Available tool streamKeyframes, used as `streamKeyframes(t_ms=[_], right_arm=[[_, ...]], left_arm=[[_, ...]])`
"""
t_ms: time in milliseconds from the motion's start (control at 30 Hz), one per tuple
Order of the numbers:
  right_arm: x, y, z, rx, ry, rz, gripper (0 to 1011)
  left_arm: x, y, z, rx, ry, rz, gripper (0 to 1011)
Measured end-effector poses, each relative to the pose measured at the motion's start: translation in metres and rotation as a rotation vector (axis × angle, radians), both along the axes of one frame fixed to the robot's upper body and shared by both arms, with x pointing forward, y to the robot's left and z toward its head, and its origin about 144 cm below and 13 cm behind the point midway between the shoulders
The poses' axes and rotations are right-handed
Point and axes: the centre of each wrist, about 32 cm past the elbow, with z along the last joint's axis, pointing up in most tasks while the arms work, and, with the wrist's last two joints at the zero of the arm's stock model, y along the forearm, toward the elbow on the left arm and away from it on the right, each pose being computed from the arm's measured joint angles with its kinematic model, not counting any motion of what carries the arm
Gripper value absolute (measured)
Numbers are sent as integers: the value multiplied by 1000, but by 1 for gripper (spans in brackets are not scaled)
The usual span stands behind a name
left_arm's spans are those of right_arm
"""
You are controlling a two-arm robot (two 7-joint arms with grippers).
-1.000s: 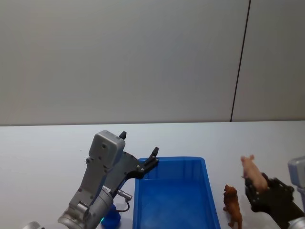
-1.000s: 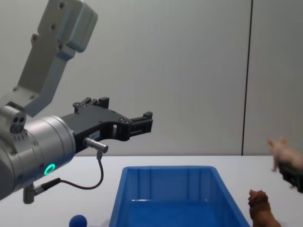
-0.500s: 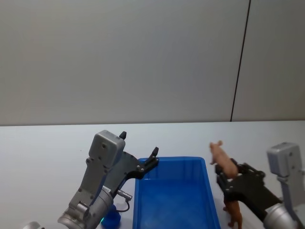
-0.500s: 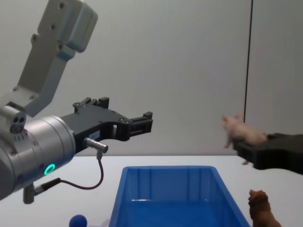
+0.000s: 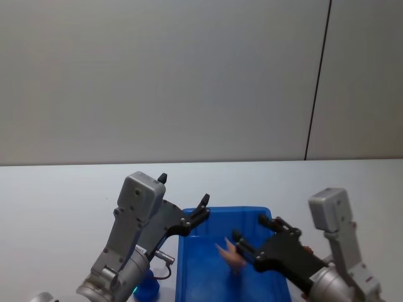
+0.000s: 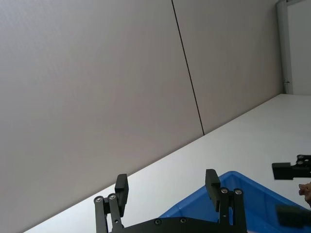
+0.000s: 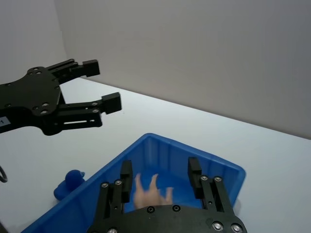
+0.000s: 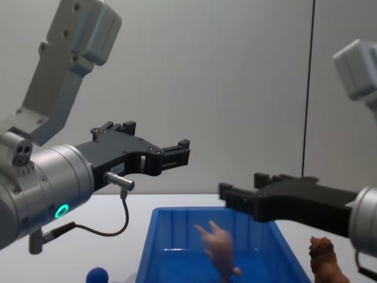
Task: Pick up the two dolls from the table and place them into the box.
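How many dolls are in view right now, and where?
2. The pink pig is blurred inside the blue box, under the right gripper, whose fingers are open. The brown animal stands on the table just right of the blue box.

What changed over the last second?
The right gripper carried the pig leftward from beside the box to over it, then opened. The pig is now loose and blurred between the box walls. The left gripper stayed open by the box's far left corner. The brown doll stayed right of the box, and the ball did not move.
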Motion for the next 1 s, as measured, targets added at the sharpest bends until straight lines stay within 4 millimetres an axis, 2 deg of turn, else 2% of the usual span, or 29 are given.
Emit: streamKeyframes(t_ms=[133,200,233,267,300,433,1000], right_arm=[[4,4,-2,7,10,24,792],[5,6,-3,9,14,27,810],[6,7,-4,11,17,27,864],[6,7,-4,11,17,27,864],[7,7,-4,12,20,26,916],[8,8,-5,14,22,9,1001],[-6,-10,2,-5,17,-169,1001]], left_arm=[[0,0,0,0,0,0,1001],[0,0,0,0,0,0,1001],[0,0,0,0,0,0,1001],[0,0,0,0,0,0,1001],[0,0,0,0,0,0,1001],[0,0,0,0,0,0,1001],[0,0,0,0,0,0,1001]])
